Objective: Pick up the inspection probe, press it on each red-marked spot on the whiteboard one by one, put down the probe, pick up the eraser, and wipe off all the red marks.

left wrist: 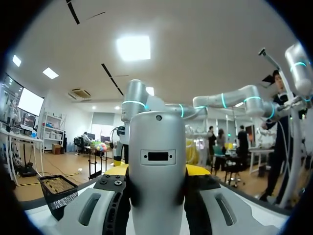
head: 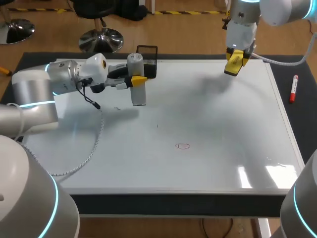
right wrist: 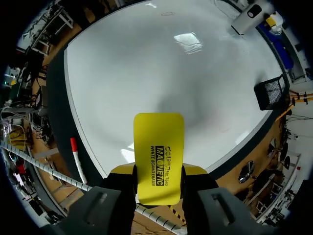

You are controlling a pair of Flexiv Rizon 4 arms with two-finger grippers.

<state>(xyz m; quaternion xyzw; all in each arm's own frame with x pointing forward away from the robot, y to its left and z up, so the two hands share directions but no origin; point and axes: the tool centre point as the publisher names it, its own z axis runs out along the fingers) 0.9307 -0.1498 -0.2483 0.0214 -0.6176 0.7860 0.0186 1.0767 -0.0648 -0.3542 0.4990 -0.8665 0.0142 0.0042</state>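
**Both tools in hand, one red ring left on the board**

My left gripper (head: 137,82) is clamped on the inspection probe (head: 138,83), fingers pinching its grey body from both sides. The arm lies low and sideways, so the probe hangs upright, nose down toward the whiteboard (head: 213,124). That is the attitude I want for a straight press. It sits over the far left part of the board. Whether the nose touches the surface I cannot tell, though its shadow falls off to one side, so I judge it lifted.

Over on the right, my right gripper (head: 234,63) is closed around the yellow eraser (head: 234,60), held high above the far right corner. It is on the move: ready for wiping, well out of the probe's way.

The one mark I can make out is a red ring (head: 183,146) near the middle of the board, toward my side, well apart from both tools. The board between the probe and that ring looks open.

Things to mind: the black mesh basket (head: 147,58) stands just behind the probe at the far edge. The white coiled cable (head: 91,148) trails from my left arm across the near left of the board, and could drag if I swing wide. A red marker (head: 293,88) lies on the dark mat beside the board's right edge, clear of the wiping area.
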